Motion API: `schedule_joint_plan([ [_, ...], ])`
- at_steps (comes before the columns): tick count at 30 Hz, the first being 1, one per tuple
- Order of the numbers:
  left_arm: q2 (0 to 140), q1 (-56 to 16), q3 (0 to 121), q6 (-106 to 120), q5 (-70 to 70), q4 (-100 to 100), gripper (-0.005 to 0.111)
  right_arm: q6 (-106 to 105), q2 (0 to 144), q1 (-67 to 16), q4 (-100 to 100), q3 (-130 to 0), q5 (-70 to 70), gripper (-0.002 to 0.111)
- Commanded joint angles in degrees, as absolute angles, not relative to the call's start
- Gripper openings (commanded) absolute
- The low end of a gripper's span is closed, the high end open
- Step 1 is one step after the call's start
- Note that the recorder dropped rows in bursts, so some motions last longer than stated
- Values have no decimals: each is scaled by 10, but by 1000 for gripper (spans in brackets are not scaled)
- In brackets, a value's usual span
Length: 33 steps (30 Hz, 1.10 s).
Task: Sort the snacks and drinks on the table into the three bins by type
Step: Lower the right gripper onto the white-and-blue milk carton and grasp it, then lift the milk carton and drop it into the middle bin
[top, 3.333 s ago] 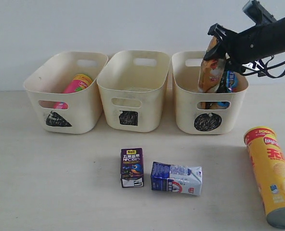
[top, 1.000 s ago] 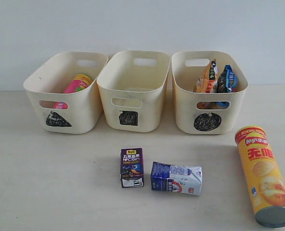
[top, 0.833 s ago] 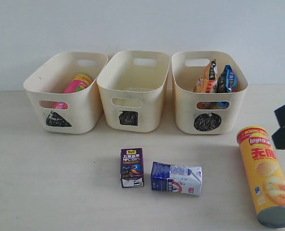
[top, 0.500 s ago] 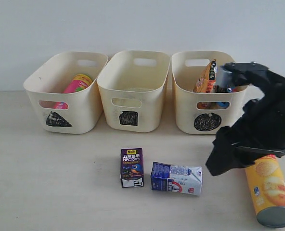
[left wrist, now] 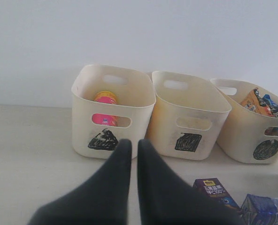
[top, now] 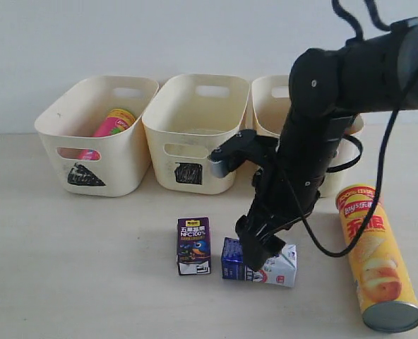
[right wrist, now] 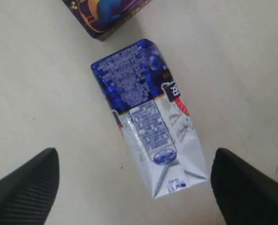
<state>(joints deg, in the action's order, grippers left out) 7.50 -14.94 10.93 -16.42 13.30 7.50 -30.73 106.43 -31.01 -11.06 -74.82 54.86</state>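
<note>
Exterior view: your right arm [top: 322,134] is arching down across the middle. The right end effector [top: 257,248] is hanging just over the blue-and-white carton [top: 283,259], which is lying on its side on the near part of the bench [top: 75,268]. The purple juice box [top: 193,245] is lying just left of the carton. The yellow tube [top: 371,261] is lying at the right, its silver end nearest you. Along the far side the left bin [top: 124,166], the middle bin [top: 163,166] and the right bin [top: 265,99] are sitting in a row. The pink tube [top: 111,123] is leaning inside the left bin, and the arm is hiding most of the right bin.

Left wrist view: the left end effector [left wrist: 130,152] is keeping its two dark fingers closed together, gripping nothing. You are seeing the bins' black marks: triangle, square and circle from left to right. An orange bag [left wrist: 252,100] and a blue bag [left wrist: 269,101] are sitting in the right bin.

Right wrist view: the right end effector's fingers [right wrist: 28,187] are standing wide apart, one on each side of the carton, touching nothing. A corner of the juice box is showing beside the carton's blue end.
</note>
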Motion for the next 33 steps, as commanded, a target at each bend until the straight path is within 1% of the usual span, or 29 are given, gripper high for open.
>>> schedule_joint_plan([
  [1,78,-149,108,-162,133,68,4,-327,1106,-313,-95,-755,517,78],
  [8,78,-149,108,-162,133,68,4,-333,1139,-313,-95,-755,487,77],
  [9,78,-149,108,-162,133,68,4,-333,1140,-313,-94,-755,484,76],
  [12,78,-149,108,-162,133,68,4,-335,1144,-313,-93,-755,480,66],
  [15,78,-149,108,-162,133,68,4,-334,1148,-313,-91,-755,481,52],
  [17,78,-149,108,-162,133,68,4,-334,1148,-313,-91,-755,485,38],
  [21,78,-149,108,-162,133,68,4,-334,1143,-313,-91,-755,496,3],
  [22,78,-149,108,-162,133,68,4,-334,1138,-313,-91,-755,496,0],
  [27,78,-149,108,-162,133,68,4,-334,1106,-313,-91,-771,517,0],
  [33,78,-149,108,-162,133,68,4,-301,1042,-313,-91,-831,552,0],
])
